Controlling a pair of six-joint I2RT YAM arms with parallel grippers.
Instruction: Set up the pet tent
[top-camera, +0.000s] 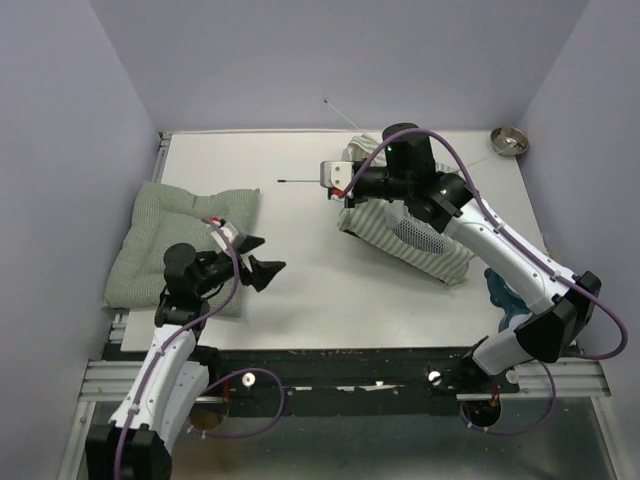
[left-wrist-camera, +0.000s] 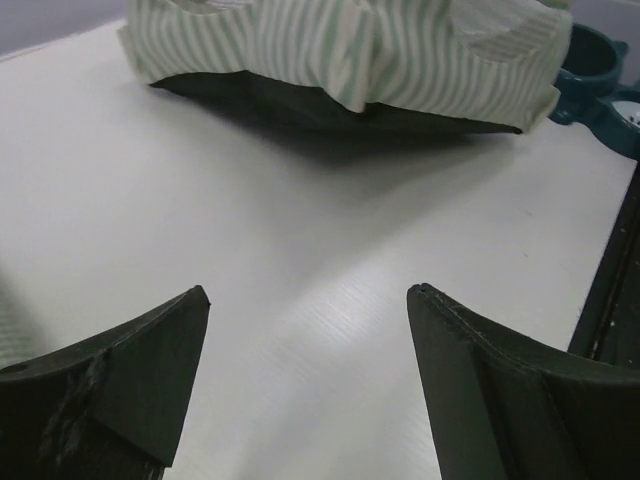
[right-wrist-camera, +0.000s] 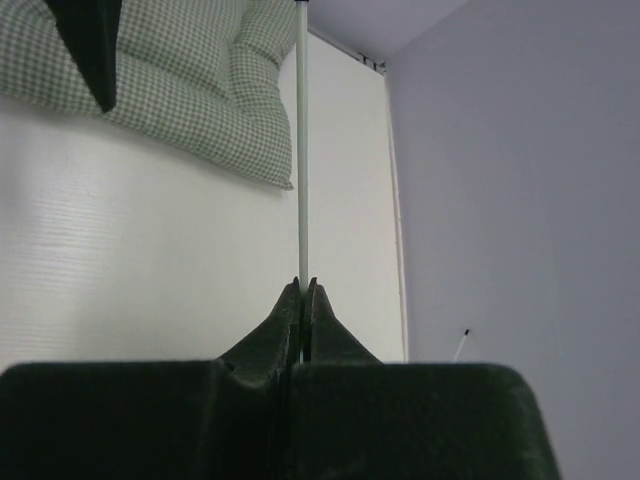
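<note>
**My right hand (right-wrist-camera: 303, 292) is closed on a tent pole (right-wrist-camera: 302, 150); my left hand (top-camera: 258, 257) is wide apart and holds nothing.**

The thin whitish pole is clamped between my right fingers and goes straight out from them, toward the side where the green checked cushion (top-camera: 180, 240) lies. The pet tent (top-camera: 420, 240) is on the right half of the surface (top-camera: 300, 300), partly under my right arm. It is a crumpled heap of green-and-white striped fabric with one grey mesh panel facing up. My left hand hovers just beside the right edge of the cushion, and its fingers point across the bare surface to the tent. Another thin pole (top-camera: 340, 113) shows behind the tent, near the back wall. A small metal bowl (top-camera: 508, 140) stands in the far right corner. A teal object (left-wrist-camera: 590, 80) is just beside the tent.
</note>
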